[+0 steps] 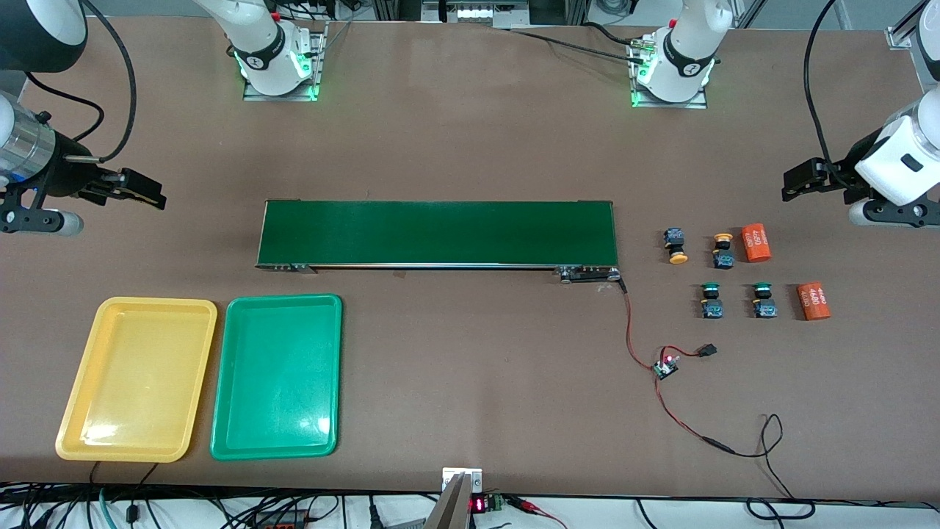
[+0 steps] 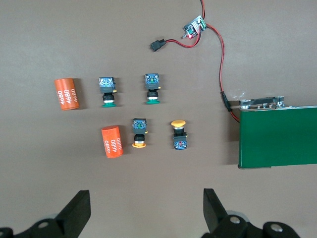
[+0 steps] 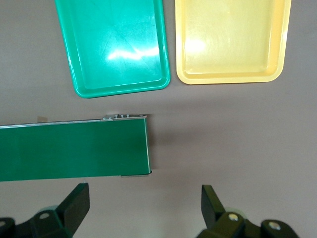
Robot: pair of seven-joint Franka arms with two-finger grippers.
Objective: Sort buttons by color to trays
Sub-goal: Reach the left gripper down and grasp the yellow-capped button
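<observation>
Two yellow-capped buttons [image 1: 675,246] [image 1: 722,250] and two green-capped buttons [image 1: 711,300] [image 1: 764,300] stand in a cluster at the left arm's end of the table; the left wrist view shows them too [image 2: 179,134] [image 2: 152,88]. The yellow tray [image 1: 136,378] and green tray [image 1: 277,375] lie side by side at the right arm's end, both bare inside. My left gripper [image 1: 797,180] [image 2: 147,208] hangs open over the table beside the buttons. My right gripper [image 1: 147,192] [image 3: 145,208] hangs open over the table past the belt's end, holding nothing.
A long dark-green conveyor belt [image 1: 437,233] runs across the middle. Two orange numbered cylinders [image 1: 756,242] [image 1: 814,301] lie beside the buttons. A red wire with a small circuit board [image 1: 667,365] trails from the belt toward the front camera.
</observation>
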